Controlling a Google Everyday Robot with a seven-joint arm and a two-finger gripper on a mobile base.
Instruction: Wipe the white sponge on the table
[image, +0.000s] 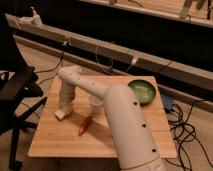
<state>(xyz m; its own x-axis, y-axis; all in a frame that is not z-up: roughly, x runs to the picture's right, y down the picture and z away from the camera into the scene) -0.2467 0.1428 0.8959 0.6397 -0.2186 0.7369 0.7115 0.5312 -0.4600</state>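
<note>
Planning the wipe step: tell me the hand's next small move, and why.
Probably drag the white sponge a little along the table toward its near edge. The hand sits low, right over the sponge, and plain wood shows in front of it.

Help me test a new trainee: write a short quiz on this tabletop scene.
1. True or false: the gripper is low over the left part of the table in the camera view, at the white sponge.
2. What lies on the table near the sponge? A) a blue mug B) an orange-red carrot-like thing C) a knife
3. Which is closer to the sponge: the white cup or the green bowl?
Key: 1 true; 2 B; 3 the white cup.
</note>
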